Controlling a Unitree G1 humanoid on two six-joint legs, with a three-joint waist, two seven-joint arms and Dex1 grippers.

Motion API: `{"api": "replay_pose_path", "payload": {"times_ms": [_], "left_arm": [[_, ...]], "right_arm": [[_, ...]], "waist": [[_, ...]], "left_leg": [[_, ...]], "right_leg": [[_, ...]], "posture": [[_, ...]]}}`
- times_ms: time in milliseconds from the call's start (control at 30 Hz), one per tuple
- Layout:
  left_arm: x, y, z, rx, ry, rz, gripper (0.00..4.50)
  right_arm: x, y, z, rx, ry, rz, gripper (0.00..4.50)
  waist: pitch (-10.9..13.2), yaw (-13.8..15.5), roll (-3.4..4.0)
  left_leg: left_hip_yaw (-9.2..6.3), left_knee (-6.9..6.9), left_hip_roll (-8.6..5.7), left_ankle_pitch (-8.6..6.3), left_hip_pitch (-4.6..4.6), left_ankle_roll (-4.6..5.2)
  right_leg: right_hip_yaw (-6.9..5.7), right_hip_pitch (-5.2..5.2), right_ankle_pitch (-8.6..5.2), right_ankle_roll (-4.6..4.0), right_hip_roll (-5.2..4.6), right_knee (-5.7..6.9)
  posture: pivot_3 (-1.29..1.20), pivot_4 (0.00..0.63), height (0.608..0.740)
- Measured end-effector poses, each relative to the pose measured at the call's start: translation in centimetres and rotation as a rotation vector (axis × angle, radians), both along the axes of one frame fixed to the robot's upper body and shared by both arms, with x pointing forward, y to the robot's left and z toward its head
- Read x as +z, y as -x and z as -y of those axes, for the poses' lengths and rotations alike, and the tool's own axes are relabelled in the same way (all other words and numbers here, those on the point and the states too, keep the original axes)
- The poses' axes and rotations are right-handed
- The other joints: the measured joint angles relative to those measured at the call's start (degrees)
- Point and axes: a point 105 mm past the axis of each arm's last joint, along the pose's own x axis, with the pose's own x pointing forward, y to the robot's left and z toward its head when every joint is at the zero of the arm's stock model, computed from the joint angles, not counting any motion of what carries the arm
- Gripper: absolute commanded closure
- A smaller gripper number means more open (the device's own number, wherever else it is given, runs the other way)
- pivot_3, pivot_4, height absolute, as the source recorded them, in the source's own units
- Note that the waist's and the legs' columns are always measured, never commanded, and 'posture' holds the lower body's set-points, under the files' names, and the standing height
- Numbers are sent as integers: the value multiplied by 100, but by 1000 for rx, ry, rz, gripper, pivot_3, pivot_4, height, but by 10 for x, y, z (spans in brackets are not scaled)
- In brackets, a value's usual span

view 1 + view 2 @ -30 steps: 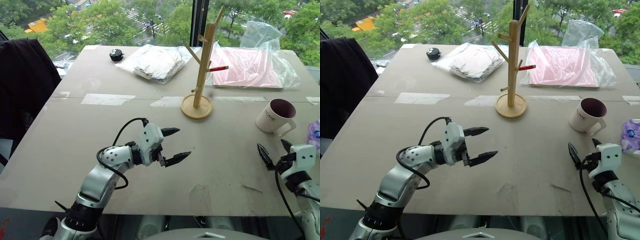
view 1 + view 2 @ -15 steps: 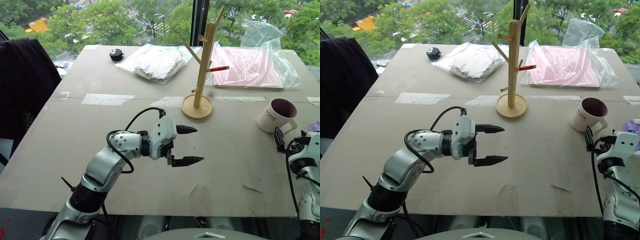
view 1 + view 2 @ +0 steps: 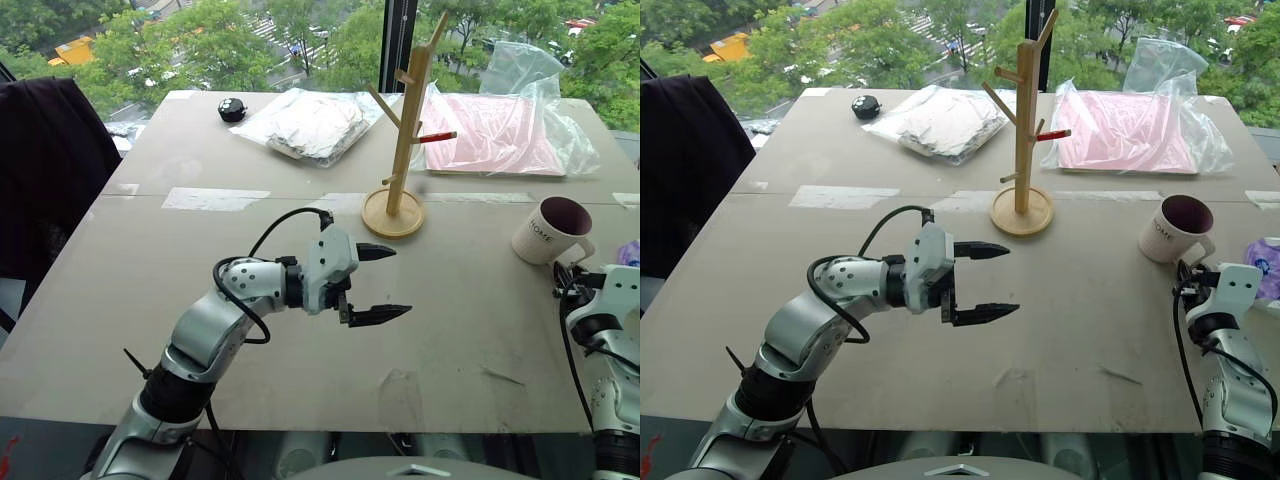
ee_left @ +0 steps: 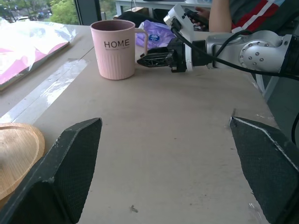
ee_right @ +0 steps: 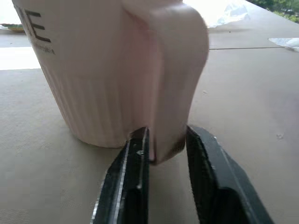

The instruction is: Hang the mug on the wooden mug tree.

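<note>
The white mug point(image 3: 550, 232) with a maroon inside stands upright on the table at the right, its "HOME" lettering plain in the left wrist view point(image 4: 117, 49). My right gripper point(image 5: 166, 135) is shut on the lower part of the mug's loop handle point(image 5: 173, 70), one black finger on each side. It lies low over the table just in front of the mug point(image 3: 1185, 272). The wooden mug tree point(image 3: 405, 130) stands upright mid-table, with a red-tipped peg toward the right. My left gripper point(image 3: 400, 280) hovers open and empty near the table's middle, pointing toward the mug.
Behind the tree lie a clear bag holding pink cloth point(image 3: 495, 135) and another bag of white material point(image 3: 310, 120), with a small black object point(image 3: 232, 109) beside it. A purple packet point(image 3: 1262, 265) sits at the right edge. A person point(image 4: 243, 11) sits beyond the right gripper.
My right gripper moved forward to the mug and went from open to shut on its handle. The left arm rose and swung right, its gripper staying open.
</note>
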Motion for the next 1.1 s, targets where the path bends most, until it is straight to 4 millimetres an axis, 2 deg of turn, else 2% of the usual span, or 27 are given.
{"api": "replay_pose_path", "payload": {"times_ms": [233,367,467,533,633,800,933,1100], "left_arm": [[2,-1,0,24,12,1,0],[3,-3,-3,83,84,-15,0],[2,-11,-13,258,246,-33,0],[1,-15,-24,373,329,-42,0],[2,-14,-42,517,430,-28,0],[8,0,-56,618,513,18,0],[12,6,-55,633,551,38,0],[18,14,-53,665,602,76,0]], "right_arm": [[0,-3,-3,40,33,-10,4456],[7,-10,-14,140,109,-24,4456],[33,-31,-49,414,240,-14,4456],[63,-42,-75,588,311,46,4456],[104,-57,-97,793,419,98,4456],[154,-81,-104,951,576,146,4456],[166,-89,-112,1029,654,137,4456],[192,-102,-125,1154,840,104,4456]], "waist": [[0,-45,0],[3,-100,7],[12,-197,12],[13,-199,10],[20,-160,10],[23,-54,5],[26,-29,1],[34,-65,9]], "left_leg": [[3,0,1,0,0,0],[8,0,3,0,3,0],[16,1,3,0,10,1],[5,1,4,0,11,1],[-3,0,5,0,7,1],[-5,-1,3,0,-2,0],[-2,0,1,0,-5,0],[-1,-6,0,0,-7,0]], "right_leg": [[4,0,0,0,-1,0],[12,0,1,1,-2,0],[25,0,5,6,-2,1],[14,2,16,23,1,4],[3,3,17,22,1,3],[-5,2,6,2,-10,-11],[-7,1,5,1,-19,-13],[-12,-2,4,-1,-29,-16]], "posture": [[0,150,740],[0,150,740],[0,150,740],[0,150,740],[0,150,740],[0,150,740],[0,150,740],[0,150,740]]}}
